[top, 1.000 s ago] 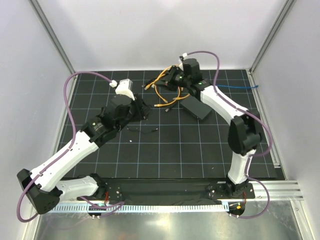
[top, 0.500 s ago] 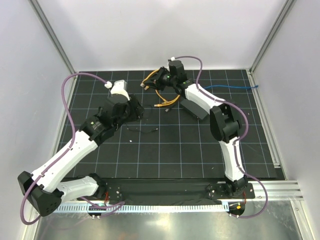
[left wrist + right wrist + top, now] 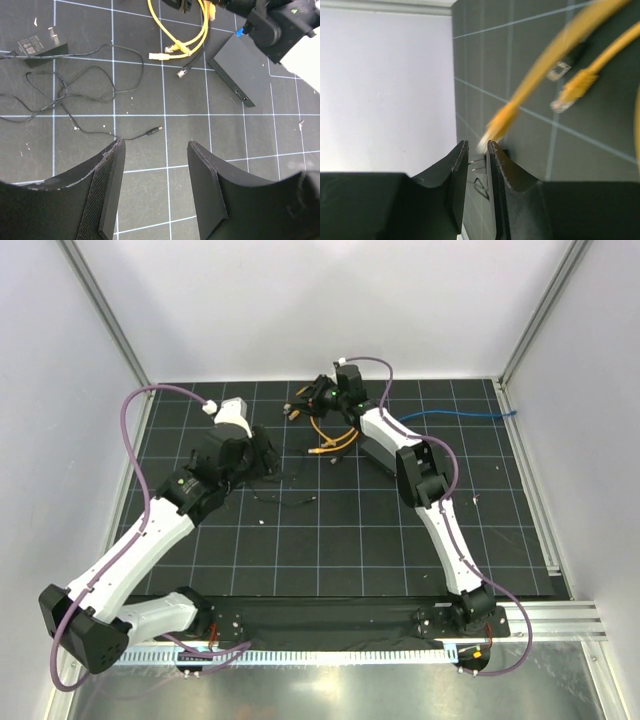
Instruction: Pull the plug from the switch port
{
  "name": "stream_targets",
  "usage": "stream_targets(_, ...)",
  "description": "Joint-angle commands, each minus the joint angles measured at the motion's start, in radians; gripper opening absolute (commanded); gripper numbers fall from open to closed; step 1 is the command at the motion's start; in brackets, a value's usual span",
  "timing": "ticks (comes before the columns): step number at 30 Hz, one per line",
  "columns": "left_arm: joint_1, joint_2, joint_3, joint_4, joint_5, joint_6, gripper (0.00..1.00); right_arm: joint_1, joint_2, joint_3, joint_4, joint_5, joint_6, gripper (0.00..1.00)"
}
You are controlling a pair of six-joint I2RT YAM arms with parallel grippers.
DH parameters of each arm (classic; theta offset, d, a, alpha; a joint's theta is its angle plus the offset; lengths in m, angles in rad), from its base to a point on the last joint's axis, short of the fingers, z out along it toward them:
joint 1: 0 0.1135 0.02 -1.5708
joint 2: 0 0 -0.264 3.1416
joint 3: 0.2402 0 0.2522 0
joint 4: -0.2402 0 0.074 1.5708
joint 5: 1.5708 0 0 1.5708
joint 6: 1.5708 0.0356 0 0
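The switch [image 3: 376, 453] [image 3: 235, 67] is a flat black box at the back middle of the mat, and I cannot make out its port. Yellow cables [image 3: 330, 432] [image 3: 187, 42] lie in loops to its left. My right gripper [image 3: 298, 407] [image 3: 477, 142] reaches past them toward the back wall. Its jaws stand a narrow gap apart, with a blurred yellow plug [image 3: 499, 126] just beyond the tips and nothing pinched between them. My left gripper [image 3: 270, 462] [image 3: 155, 150] hovers open over bare mat, left of the switch, holding nothing.
A black power adapter [image 3: 39, 46] with a thin tangled wire [image 3: 85, 87] and barrel tip [image 3: 154, 131] lies left of the cables. A blue cable [image 3: 470, 416] runs to the right wall. Loose yellow connectors [image 3: 172, 49] and a dark one [image 3: 182, 73] lie near the switch.
My right gripper swung left and back, away from the switch, and its jaws have parted a little. My left gripper drew slightly left and opened wider.
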Motion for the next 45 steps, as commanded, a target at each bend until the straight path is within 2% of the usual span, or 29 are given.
stream_targets(1, 0.019, -0.007, 0.002, 0.006, 0.033, 0.03, 0.57, -0.015, 0.016, 0.075, 0.067, -0.028, 0.004, 0.29)
stream_targets(9, 0.035, 0.051, 0.031, 0.009, 0.075, 0.033, 0.57, -0.034, 0.042, 0.09, 0.096, -0.035, -0.002, 0.29)
stream_targets(13, 0.037, 0.091, 0.034, 0.032, 0.103, 0.021, 0.56, -0.037, -0.044, 0.003, 0.076, -0.025, -0.077, 0.3)
stream_targets(18, 0.037, 0.192, 0.079, 0.056, 0.175, 0.001, 0.54, -0.057, -0.201, -0.087, -0.054, 0.028, -0.256, 0.31)
stream_targets(21, 0.037, 0.234, 0.096, 0.095, 0.201, -0.01, 0.53, -0.097, -0.27, -0.144, -0.09, 0.022, -0.297, 0.31)
stream_targets(25, 0.035, 0.356, 0.139, 0.188, 0.305, -0.039, 0.46, -0.173, -0.377, -0.335, -0.07, 0.028, -0.337, 0.32)
stream_targets(34, -0.037, 0.683, 0.432, 0.222, 0.335, -0.068, 0.43, -0.362, -0.453, -0.529, -0.051, -0.098, -0.423, 0.32)
stream_targets(37, -0.064, 0.798, 0.536, 0.237, 0.339, -0.08, 0.43, -0.407, -0.449, -0.595, 0.01, -0.142, -0.415, 0.32)
stream_targets(42, -0.107, 0.967, 0.675, 0.253, 0.338, -0.09, 0.43, -0.474, -0.398, -0.592, -0.022, -0.205, -0.456, 0.32)
stream_targets(45, -0.121, 1.033, 0.726, 0.294, 0.349, -0.116, 0.43, -0.48, -0.378, -0.551, -0.14, -0.198, -0.536, 0.32)
